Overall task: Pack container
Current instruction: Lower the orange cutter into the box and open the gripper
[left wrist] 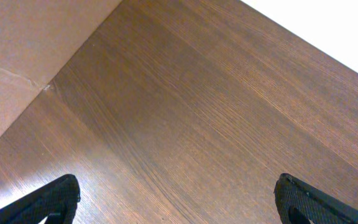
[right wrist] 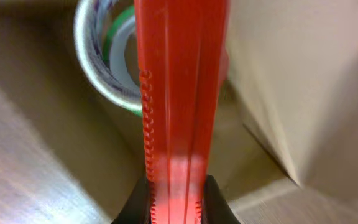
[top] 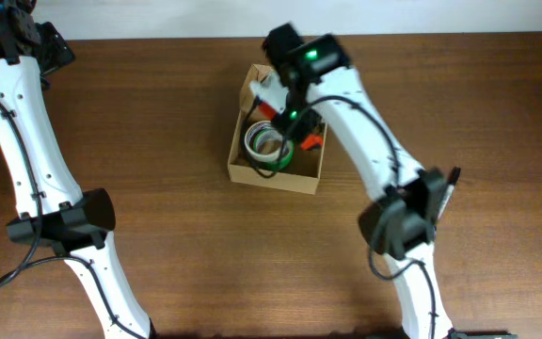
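Tabletop point(top: 158, 141): one container point(top: 252, 175), two tape rolls point(top: 263, 141); right pincer point(right wrist: 176, 200) clamps red tool point(right wrist: 179, 93), left pincer point(left wrist: 176, 198) gapes empty.

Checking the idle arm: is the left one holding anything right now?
No, the left jaws stand wide open with only the wooden table showing between them.

Left tool point(left wrist: 176, 202) gapes wide; right tool point(right wrist: 174, 204) is pinched nearly closed, its arm stretched forward

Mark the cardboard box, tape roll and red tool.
cardboard box point(top: 273, 179): overhead view, front wall.
tape roll point(right wrist: 92, 56): right wrist view, left side of the ring.
red tool point(right wrist: 179, 93): right wrist view, middle of its body.
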